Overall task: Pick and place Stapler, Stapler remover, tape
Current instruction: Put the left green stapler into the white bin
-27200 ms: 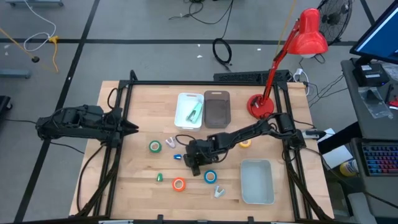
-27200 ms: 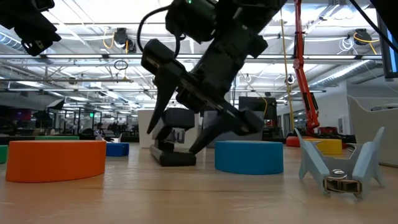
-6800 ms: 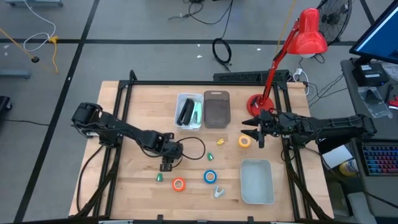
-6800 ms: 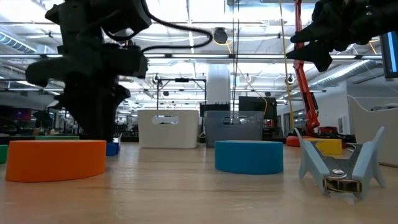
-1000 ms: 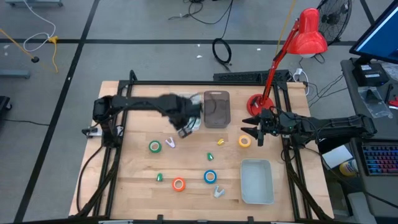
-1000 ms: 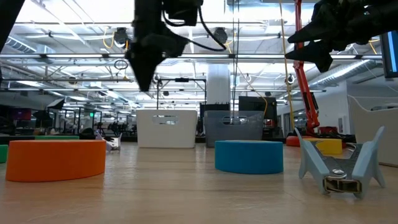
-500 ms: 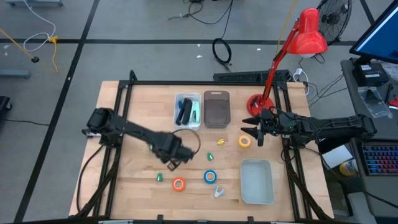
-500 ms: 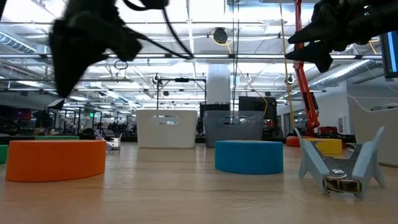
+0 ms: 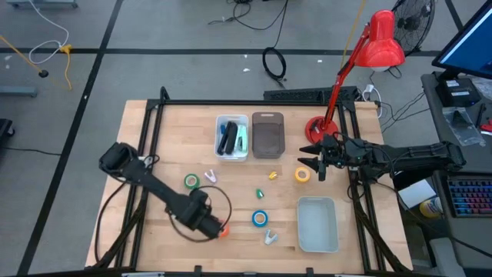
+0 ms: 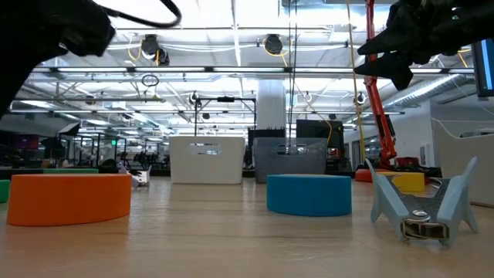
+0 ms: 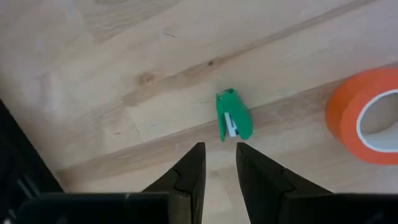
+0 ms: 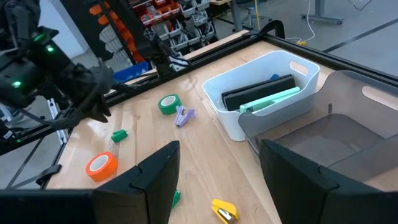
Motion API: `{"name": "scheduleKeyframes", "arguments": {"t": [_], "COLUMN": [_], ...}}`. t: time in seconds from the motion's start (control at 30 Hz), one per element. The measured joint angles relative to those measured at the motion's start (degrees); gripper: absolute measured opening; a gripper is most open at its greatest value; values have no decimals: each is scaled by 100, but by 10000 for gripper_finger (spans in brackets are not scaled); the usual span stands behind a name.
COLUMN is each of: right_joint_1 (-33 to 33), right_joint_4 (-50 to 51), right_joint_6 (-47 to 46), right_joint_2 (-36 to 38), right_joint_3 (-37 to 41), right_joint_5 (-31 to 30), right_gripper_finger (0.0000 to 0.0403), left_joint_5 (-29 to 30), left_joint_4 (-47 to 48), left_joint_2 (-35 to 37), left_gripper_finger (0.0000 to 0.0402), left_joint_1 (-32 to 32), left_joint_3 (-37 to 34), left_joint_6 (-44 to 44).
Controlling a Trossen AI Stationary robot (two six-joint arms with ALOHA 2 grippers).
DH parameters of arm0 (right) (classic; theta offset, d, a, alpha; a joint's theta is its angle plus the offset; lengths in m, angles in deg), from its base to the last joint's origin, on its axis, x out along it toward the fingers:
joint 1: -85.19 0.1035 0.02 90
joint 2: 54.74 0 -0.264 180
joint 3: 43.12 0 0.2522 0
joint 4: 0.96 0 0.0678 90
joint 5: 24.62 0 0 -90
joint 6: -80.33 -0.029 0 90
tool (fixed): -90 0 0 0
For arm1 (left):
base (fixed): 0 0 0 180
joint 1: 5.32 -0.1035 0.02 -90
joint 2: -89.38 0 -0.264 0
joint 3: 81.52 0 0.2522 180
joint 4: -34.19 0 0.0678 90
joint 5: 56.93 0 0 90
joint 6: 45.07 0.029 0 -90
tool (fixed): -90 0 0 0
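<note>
left claw (image 11: 219, 163) moved over green stapler (image 11: 233, 116) | narrowly parted, empty

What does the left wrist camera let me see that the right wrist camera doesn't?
Only the left wrist view gives a close view of the left gripper, fingers slightly parted, close above the small green stapler.

Only the right wrist view shows the white bin holding a black stapler and a mint one, the grey bin, the green tape, a purple staple remover, a small yellow stapler and the open right gripper.

Both show the orange tape, that green stapler and the wooden table.
</note>
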Motion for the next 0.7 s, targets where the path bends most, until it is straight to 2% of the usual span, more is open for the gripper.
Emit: {"name": "scheduleKeyframes", "arguments": {"t": [0.23,0.37,0.53,0.7], "right_joint_1": [0,0,0,1], "right_joint_4": [-4,-7,-4,-2], "right_joint_6": [0,0,0,1], "right_joint_2": [0,0,0,0], "right_joint_3": [1,2,0,1], "right_joint_5": [-4,-2,-2,-2], "right_gripper_finger": [212,212,212,212], "left_joint_5": [326,632,676,571], "left_joint_4": [-38,-270,-279,-685], "left_joint_2": [0,0,0,-4], "left_gripper_finger": [101,144,210,235], "left_joint_1": [234,176,60,-16], "left_joint_3": [0,0,-4,-481], "left_joint_6": [-641,-660,-771,-936]}}
